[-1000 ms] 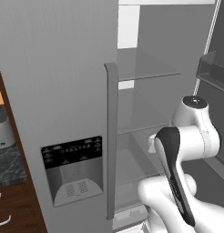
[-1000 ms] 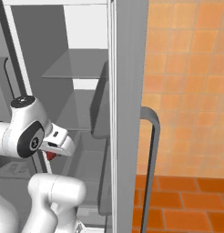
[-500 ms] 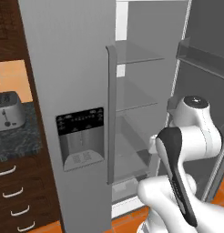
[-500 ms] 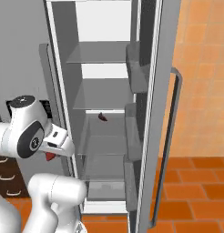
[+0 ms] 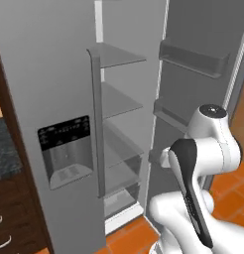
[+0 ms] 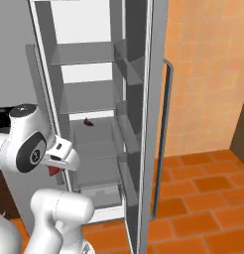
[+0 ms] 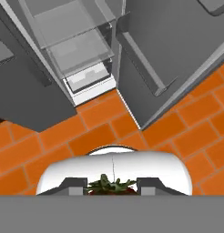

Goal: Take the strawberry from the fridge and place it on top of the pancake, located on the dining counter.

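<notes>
The fridge (image 5: 59, 99) fills the left and center of the left base view, its right door swung wide open and the clear shelves (image 5: 119, 101) bare in that view, while the black dispenser panel (image 5: 64, 151) sits on the closed left door at left center. In the right base view, the gripper (image 6: 54, 166) is at lower left, tucked against the arm, and a spot of red peeks out right under it: that is the strawberry (image 6: 53, 170). The hand view confirms it, with the strawberry (image 7: 111, 185) and its green leaves at bottom center, pinched between the two dark fingertips (image 7: 75, 185), jaws clenched on the berry. Another small dark red thing (image 6: 87, 122) lies on a middle shelf in the right base view. Orange floor tiles (image 7: 100, 132) spread below the open fridge (image 7: 86, 50).
</notes>
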You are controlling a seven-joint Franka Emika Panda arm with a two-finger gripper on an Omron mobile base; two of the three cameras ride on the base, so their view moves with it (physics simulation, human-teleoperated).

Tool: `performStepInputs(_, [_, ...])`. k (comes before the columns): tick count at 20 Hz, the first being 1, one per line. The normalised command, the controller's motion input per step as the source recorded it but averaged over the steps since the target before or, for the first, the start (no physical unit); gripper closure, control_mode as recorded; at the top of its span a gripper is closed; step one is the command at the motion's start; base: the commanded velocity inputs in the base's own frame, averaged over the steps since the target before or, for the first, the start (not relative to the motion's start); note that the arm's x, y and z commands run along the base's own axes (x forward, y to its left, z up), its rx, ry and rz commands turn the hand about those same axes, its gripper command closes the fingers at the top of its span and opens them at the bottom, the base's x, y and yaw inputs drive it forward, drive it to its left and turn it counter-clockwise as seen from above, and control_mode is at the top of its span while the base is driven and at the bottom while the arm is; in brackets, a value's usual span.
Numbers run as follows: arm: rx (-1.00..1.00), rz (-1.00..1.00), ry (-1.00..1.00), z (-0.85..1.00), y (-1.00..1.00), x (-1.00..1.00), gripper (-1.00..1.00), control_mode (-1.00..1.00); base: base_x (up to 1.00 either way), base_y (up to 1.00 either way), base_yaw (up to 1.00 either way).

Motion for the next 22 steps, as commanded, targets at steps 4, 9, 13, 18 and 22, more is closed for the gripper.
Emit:
performStepInputs(4, [0.00, 0.00, 0.00, 0.00, 0.00, 0.00, 1.00, 1.00, -0.59, 0.46, -0.68])
performStepInputs(9, [0.00, 0.00, 0.00, 0.00, 0.00, 0.00, 1.00, 1.00, -0.02, 1.00, -0.32])
performStepInputs(13, [0.00, 0.00, 0.00, 0.00, 0.00, 0.00, 1.00, 1.00, -0.18, 0.44, -0.43])
performStepInputs(18, [0.00, 0.00, 0.00, 0.00, 0.00, 0.00, 1.00, 1.00, -0.29, 0.00, -0.79])
performStepInputs(22, [0.00, 0.00, 0.00, 0.00, 0.00, 0.00, 1.00, 1.00, -0.08, 0.00, -0.87])
